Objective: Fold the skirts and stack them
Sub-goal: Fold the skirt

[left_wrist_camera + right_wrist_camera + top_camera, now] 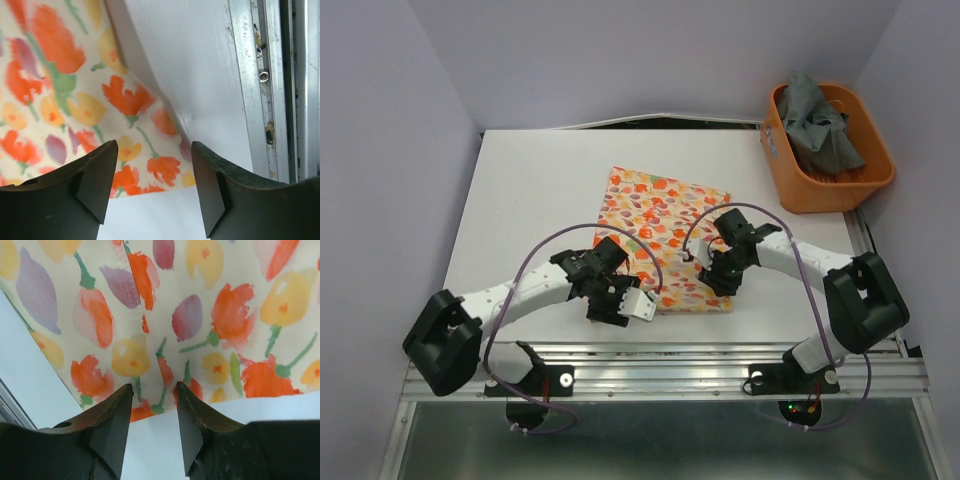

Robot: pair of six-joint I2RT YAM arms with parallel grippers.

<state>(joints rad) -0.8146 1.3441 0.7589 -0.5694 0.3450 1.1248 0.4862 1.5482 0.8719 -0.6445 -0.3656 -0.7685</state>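
L gripper & R gripper are both hanging open, gripping nothing, over near edge of folded printed skirt lying on table. Grey skirt is sitting crumpled in orange basket, far-right corner.

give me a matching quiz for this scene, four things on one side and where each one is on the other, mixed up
Things:
1 printed skirt
2 grey skirt
3 orange basket
4 left claw

Places:
a bunched inside the basket
b open, over the printed skirt's near left corner
c lying flat in the middle of the table
d at the table's far right corner

Pairs: 1-c, 2-a, 3-d, 4-b
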